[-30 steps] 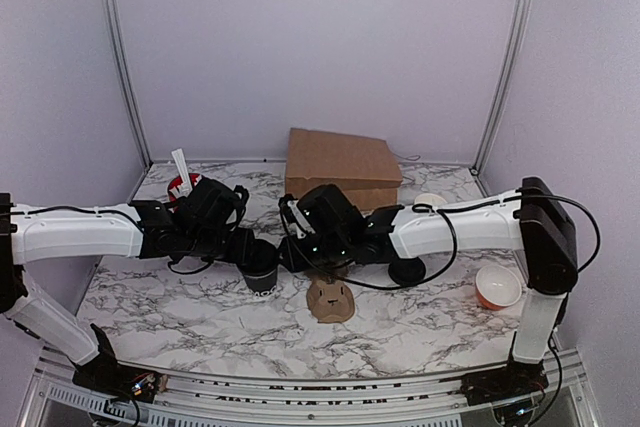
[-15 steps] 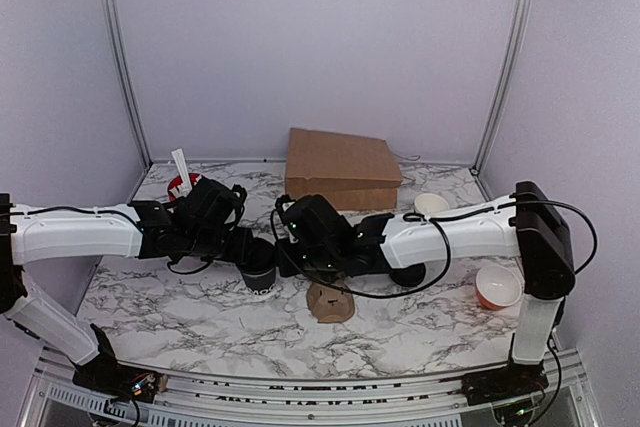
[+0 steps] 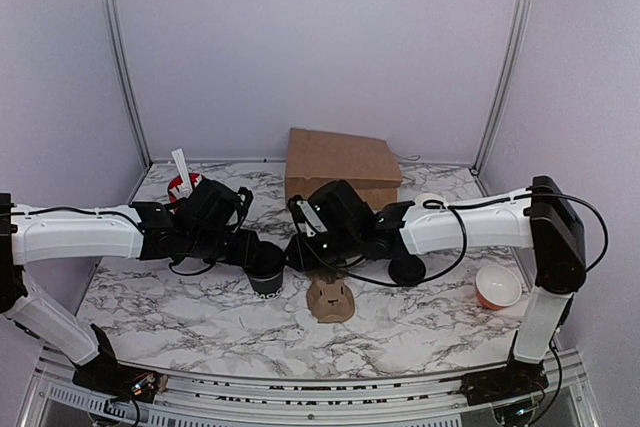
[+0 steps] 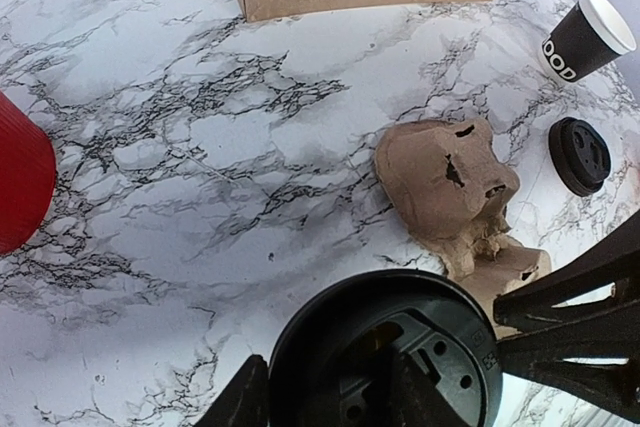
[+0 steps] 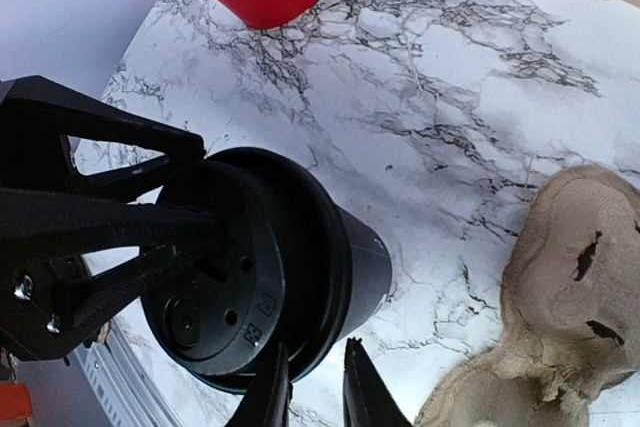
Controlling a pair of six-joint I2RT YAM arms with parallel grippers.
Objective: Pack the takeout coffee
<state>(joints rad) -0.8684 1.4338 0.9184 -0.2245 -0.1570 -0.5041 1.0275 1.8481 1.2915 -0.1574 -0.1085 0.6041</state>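
Both arms level, fingers [image 3: 275,258] around lidded takeout coffee [image 3: 266,267].

From above, the two wrists leave most of the takeout coffee [image 3: 265,269] in view, with the fingers of the left gripper [image 3: 258,252] at its lid. In the left wrist view the lid's lower part is cut by the bottom edge. The red cup [image 4: 20,187] is cut by the left edge.

Soft, even light throughout; wrist views sharp, with wide-angle edge stretch.
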